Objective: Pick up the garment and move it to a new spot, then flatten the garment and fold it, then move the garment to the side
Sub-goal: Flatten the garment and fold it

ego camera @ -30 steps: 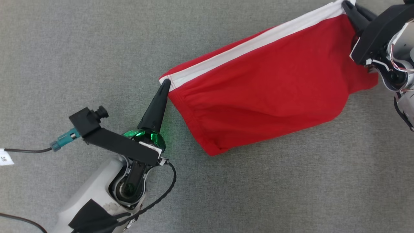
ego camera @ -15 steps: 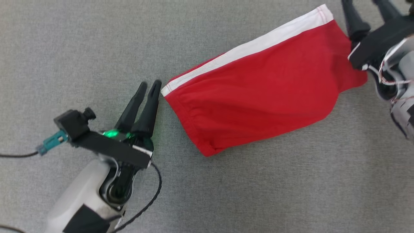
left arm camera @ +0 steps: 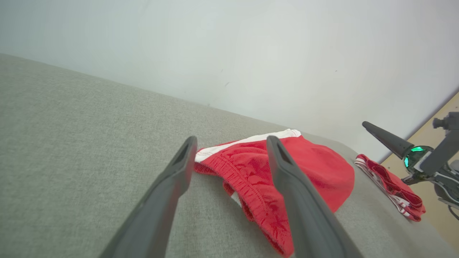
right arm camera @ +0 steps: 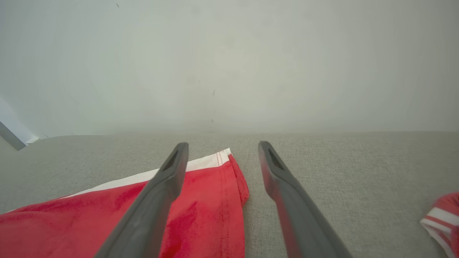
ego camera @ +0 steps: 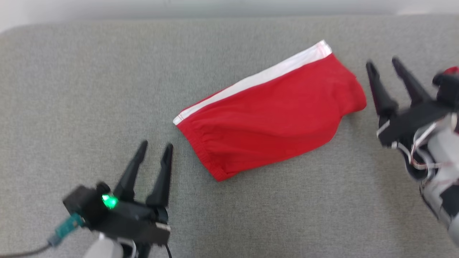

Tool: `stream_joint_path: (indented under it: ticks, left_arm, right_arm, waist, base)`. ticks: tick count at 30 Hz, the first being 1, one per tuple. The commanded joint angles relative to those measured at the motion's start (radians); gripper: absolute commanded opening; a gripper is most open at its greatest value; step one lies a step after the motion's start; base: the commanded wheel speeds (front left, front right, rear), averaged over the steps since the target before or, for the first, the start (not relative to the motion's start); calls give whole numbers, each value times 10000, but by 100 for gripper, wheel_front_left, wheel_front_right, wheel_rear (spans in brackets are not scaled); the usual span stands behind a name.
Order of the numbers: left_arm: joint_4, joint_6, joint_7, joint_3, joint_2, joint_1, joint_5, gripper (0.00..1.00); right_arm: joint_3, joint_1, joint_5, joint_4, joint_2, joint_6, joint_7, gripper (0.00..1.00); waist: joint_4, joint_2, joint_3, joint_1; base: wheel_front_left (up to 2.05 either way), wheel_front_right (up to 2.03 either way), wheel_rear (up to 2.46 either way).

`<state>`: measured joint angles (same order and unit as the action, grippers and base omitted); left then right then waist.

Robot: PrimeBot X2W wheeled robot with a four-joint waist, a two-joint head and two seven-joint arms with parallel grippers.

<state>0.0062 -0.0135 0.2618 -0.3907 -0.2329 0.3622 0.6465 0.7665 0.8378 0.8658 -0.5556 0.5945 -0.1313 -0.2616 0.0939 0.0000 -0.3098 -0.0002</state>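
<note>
The garment (ego camera: pixel 269 114) is a pair of red shorts with a white side stripe, folded and lying slantwise on the grey surface; it shows too in the left wrist view (left arm camera: pixel 308 172) and the right wrist view (right arm camera: pixel 200 211). My left gripper (ego camera: pixel 156 147) stands open below and left of the shorts' waistband end, clear of the cloth. My right gripper (ego camera: pixel 383 63) is open just right of the garment's far end, not touching it. In both wrist views the open left gripper (left arm camera: pixel 231 141) and the open right gripper (right arm camera: pixel 222 146) hold nothing.
The grey fabric surface (ego camera: pixel 71 89) runs up to a pale wall (ego camera: pixel 215 7) at the back. Another red and white striped cloth (left arm camera: pixel 389 186) lies beyond the right gripper, seen also at the edge of the right wrist view (right arm camera: pixel 443 215).
Both grippers have opened and let go of the garment's two ends, then drawn back from it. The camera has shifted, so the garment sits lower in the picture.
</note>
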Motion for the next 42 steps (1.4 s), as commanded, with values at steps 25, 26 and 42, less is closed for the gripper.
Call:
stream_joint_path:
  ticks: [25,26,42]
  left_arm:
    - [-1554,731,30,113,1461,-3173,-3706,100]
    - [-1546,778,30,112,1499,-3129,-3735,100]
    - [-1334,1252,31,29,1796,-2311,-3893,100]
  right_arm:
    - [-1667,-3227,65,78,-403,11,-24,100]
    - [-1666,-3038,216,-81,-446,11,10,100]
    - [-1173,-635,2227,-2363,-430,10,1104,79]
  waist:
    - [609,0,1537,2]
    - [692,0,1415,2]
    - [1674,0,-79,2]
  base:
    - [0,0,0]
    - [0,0,0]
    - [0,0,0]
